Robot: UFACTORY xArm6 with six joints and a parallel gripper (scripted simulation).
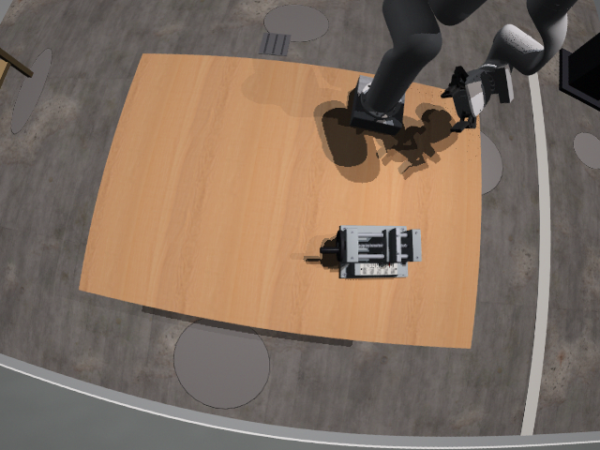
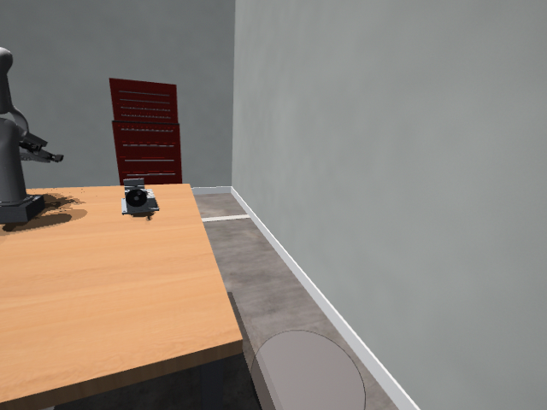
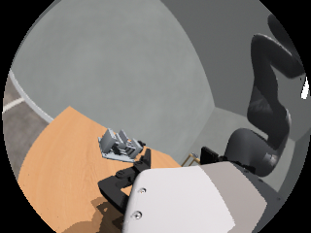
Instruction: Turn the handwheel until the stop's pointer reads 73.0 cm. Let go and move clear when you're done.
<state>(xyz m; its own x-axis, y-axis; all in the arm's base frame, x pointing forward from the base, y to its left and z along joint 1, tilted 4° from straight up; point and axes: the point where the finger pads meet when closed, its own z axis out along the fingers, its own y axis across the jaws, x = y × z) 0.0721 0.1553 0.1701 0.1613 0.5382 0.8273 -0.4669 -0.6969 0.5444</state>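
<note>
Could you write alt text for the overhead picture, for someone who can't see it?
Seen from above, a small grey metal fixture with a black handwheel at one end sits on a wooden table. The dark robot arm stands at the far edge, its open, empty hand well away from the fixture.

Rounded dark-grey arm [image 1: 404, 52], square dark base [image 1: 359, 122], black-fingered white tool [image 1: 459, 104].

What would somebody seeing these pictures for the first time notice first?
Probably the dark grey robot arm rising from its base at the far edge of the wooden table, its hand open, empty and held well above the table edge. Next comes the small grey stop fixture alone on the tabletop, its black handwheel untouched. In the exterior view, a dark red cabinet stands out against the grey wall.
</note>
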